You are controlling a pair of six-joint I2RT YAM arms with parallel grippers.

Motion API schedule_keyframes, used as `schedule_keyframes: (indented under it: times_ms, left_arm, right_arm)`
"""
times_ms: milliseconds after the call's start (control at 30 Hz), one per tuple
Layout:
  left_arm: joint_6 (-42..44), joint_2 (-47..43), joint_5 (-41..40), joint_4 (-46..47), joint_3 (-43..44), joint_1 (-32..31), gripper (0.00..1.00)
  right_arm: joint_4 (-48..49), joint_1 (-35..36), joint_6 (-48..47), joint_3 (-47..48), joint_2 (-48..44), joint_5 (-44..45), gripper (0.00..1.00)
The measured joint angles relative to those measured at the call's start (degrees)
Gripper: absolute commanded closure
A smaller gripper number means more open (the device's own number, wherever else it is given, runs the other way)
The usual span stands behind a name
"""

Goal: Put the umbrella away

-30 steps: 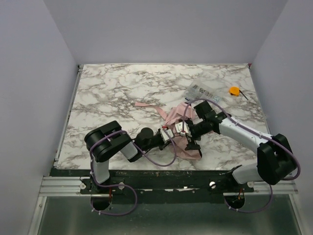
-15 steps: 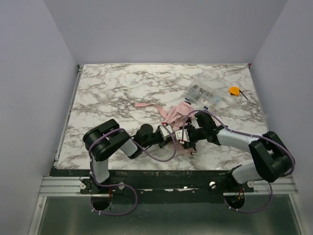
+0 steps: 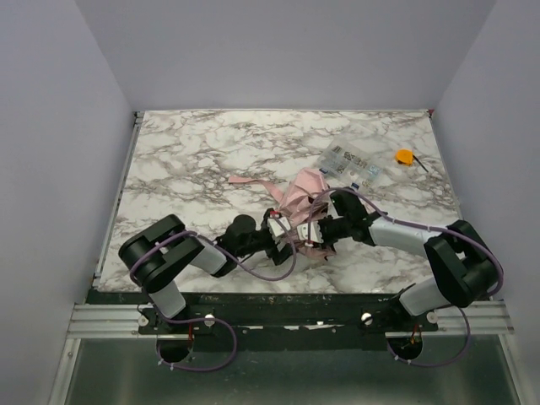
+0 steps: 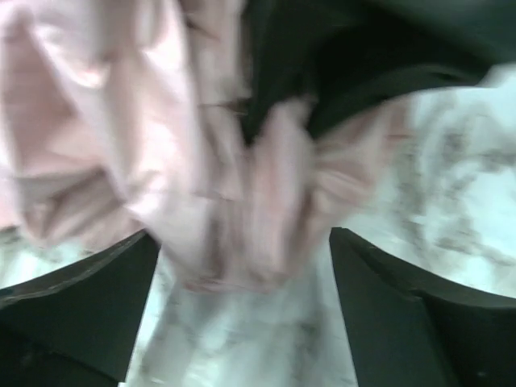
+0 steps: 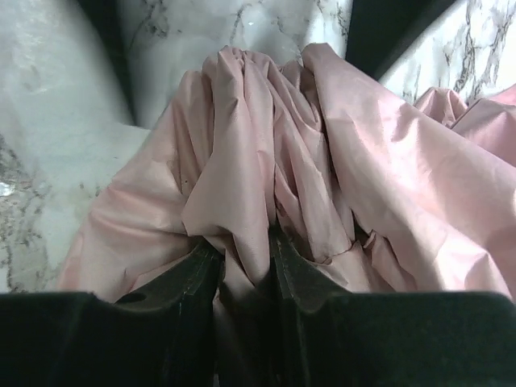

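Early in the job, to judge by the umbrella [image 3: 302,194]: heaped loose and crumpled on the worktop [image 3: 186,160], a little right of centre and towards the front edge, with its pink strap [image 3: 251,180] trailing flat to the left. No sign of a neat roll, of cloth wound round the shaft, or of the strap fastened. No sleeve or holder to be made out for certain either, only a clear labelled packet [image 3: 350,159] just behind the heap and a small orange object [image 3: 405,157] further right. From above, hemmed in at its near edge by the left tool [image 3: 283,229] and the right tool [image 3: 321,229], close beside each other. In the right wrist view, fingers [image 5: 189,282] set nearly together on a bunched fold of the umbrella [image 5: 322,161], cloth pinched between them. In the left wrist view, blurred but plain enough, fingers [image 4: 81,298] spread wide with nothing gripped, pink cloth lying just ahead of the gap. Shaft and handle hidden under fabric and arms. Left to do, as a judgement: gather and flatten the folds, wrap them tight, secure the strap, then stow the bundle, with slippery cloth likely to spring loose unless pinned down on both sides.
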Motion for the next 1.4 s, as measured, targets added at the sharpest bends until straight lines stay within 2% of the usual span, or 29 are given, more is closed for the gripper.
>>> schedule_keyframes:
  times_ms: [67, 333, 633, 900, 1267, 1333, 1400]
  left_arm:
    - [-1.27, -3.08, 1.86, -0.57, -1.99, -0.98, 0.02]
    - [-2.49, -8.72, 3.80, 1.25, -7.23, -2.51, 0.01]
    - [2.34, -8.09, -3.63, 12.92, -14.38, -6.54, 0.01]
    - [10.49, -7.98, -10.91, 11.87, -8.63, -11.91, 0.02]
    - [15.78, 5.51, -19.80, 12.46, -3.19, -12.61, 0.02]
    - [15.74, 7.02, -20.46, 13.16, -1.88, -12.61, 0.06]
    - [15.65, 7.82, -20.81, 13.79, -1.36, -12.63, 0.18]
  right_arm:
    - [-0.42, 0.15, -0.37, 0.85, 0.33, 0.87, 0.80]
    - [-4.94, 0.15, -1.49, 3.96, 1.70, 1.07, 0.80]
    - [-8.96, 0.13, -2.38, 6.49, 2.80, 0.92, 0.80]
    - [-10.43, 0.09, -2.54, 7.37, 3.21, 0.70, 0.80]
    - [-11.67, 0.02, -2.51, 7.98, 3.48, -0.04, 0.79]
    - [-11.78, 0.02, -2.54, 8.02, 3.52, -0.28, 0.78]
    - [-12.17, -0.15, -2.56, 8.09, 3.54, -0.68, 0.77]
